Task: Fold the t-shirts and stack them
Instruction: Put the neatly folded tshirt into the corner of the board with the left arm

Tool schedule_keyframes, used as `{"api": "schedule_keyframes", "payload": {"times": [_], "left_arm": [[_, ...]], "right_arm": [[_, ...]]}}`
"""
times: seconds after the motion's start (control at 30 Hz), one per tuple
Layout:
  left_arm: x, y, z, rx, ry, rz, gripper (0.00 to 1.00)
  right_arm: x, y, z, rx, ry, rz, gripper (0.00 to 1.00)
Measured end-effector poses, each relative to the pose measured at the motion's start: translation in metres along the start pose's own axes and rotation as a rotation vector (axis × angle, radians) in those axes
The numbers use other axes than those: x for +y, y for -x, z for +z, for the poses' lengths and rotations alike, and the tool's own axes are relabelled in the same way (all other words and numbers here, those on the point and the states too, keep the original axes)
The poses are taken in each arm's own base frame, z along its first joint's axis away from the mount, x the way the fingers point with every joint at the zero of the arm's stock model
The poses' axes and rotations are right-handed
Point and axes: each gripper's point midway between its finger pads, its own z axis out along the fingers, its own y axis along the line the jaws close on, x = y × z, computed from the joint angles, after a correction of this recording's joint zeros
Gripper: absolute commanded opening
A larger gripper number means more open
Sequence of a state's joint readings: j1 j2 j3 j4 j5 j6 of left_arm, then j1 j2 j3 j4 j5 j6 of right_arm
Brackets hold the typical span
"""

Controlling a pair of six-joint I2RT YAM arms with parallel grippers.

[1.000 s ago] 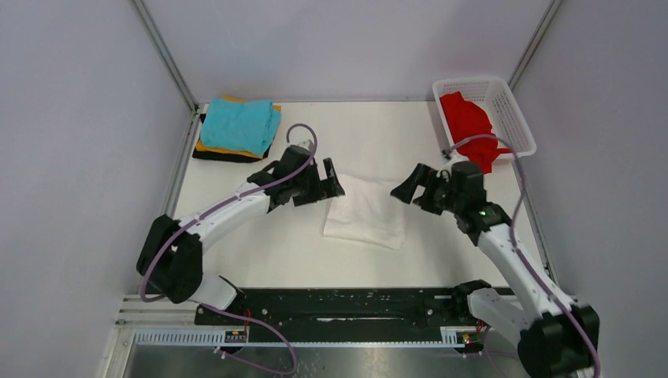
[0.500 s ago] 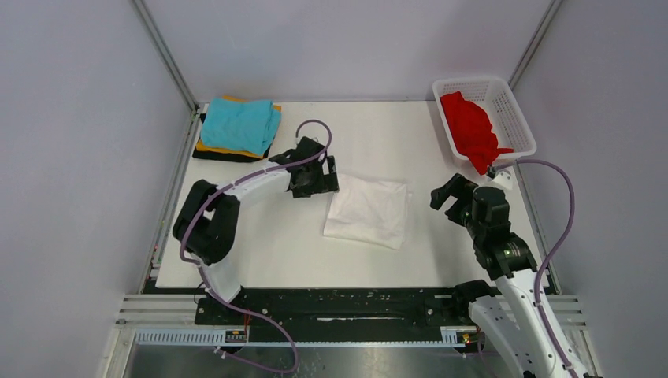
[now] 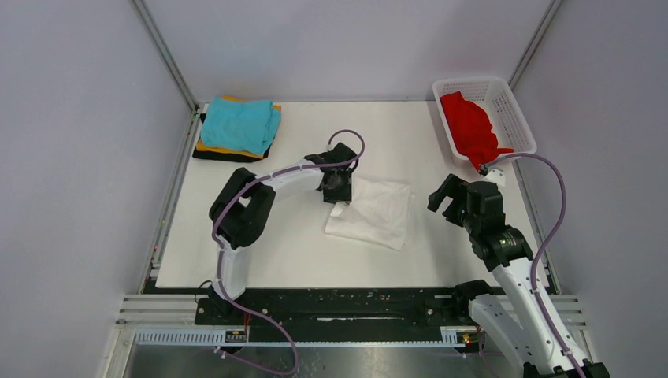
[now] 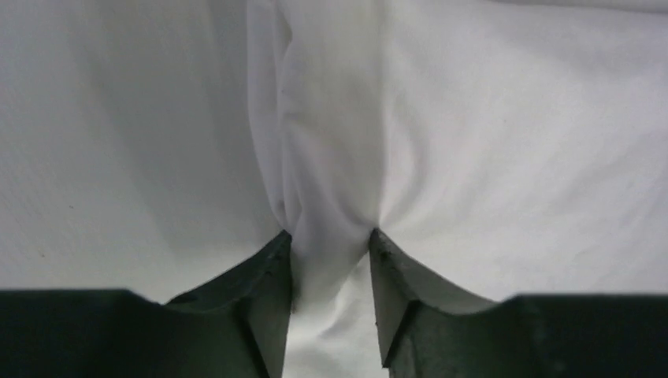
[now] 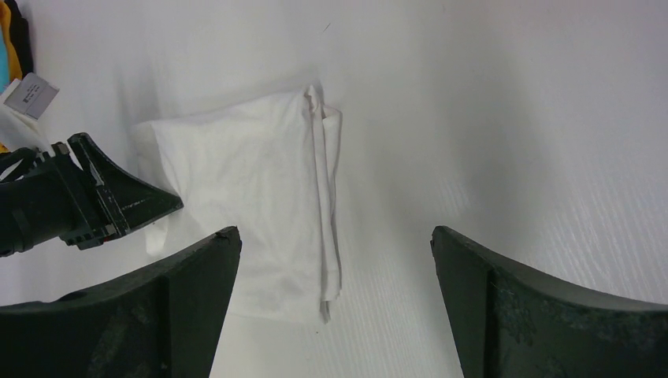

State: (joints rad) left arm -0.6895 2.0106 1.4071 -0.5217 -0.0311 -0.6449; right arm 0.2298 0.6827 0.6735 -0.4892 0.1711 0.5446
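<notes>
Since a second ago the left gripper (image 3: 337,191) has slid rightward from beside the far-left corner of the white t-shirt (image 3: 376,211) onto the shirt's left edge. Its arm has drawn up into a tighter bend, and its jaws have narrowed from wide apart to a pinch. The right arm has pulled back from the shirt's right side toward the right edge of the table (image 3: 260,252). In the left wrist view the two dark fingers (image 4: 268,303) squeeze a raised ridge of white cloth between them, and the fabric puckers where they meet it, so this gripper has hold of the shirt. The right gripper (image 3: 446,198) hovers with its jaws spread wide and nothing between them. It is off the shirt, to the shirt's right, and its wrist camera looks down on the cloth from there. The white t-shirt lies folded into a rough rectangle near the middle of the table, with layered edges showing along its right side. At the far left corner sits a stack of folded shirts, with the teal t-shirt (image 3: 240,124) on top, the orange t-shirt (image 3: 209,147) under it and the black t-shirt (image 3: 217,157) at the bottom. The red t-shirt (image 3: 469,126) lies crumpled in the white mesh basket (image 3: 516,118) at the far right corner, with part of it hanging over the basket's near rim.
</notes>
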Motion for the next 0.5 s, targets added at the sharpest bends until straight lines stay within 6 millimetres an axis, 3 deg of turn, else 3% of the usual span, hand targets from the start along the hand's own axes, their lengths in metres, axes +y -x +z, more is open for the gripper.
{"api": "schedule_keyframes", "payload": {"times": [0.1,0.3,0.5], "left_arm": [[-0.003,-0.001,0.004,0.001,0.030,0.007,0.01],[-0.005,0.007,0.003,-0.034,0.182,0.080,0.00],[0.037,0.045,-0.020,-0.153,0.463,0.203,0.00]], "right_arm": [[0.000,0.000,0.000,-0.001,0.001,-0.002,0.99],[0.001,0.001,-0.002,-0.008,0.011,0.000,0.99],[0.004,0.007,-0.009,-0.067,0.051,0.017,0.99]]}}
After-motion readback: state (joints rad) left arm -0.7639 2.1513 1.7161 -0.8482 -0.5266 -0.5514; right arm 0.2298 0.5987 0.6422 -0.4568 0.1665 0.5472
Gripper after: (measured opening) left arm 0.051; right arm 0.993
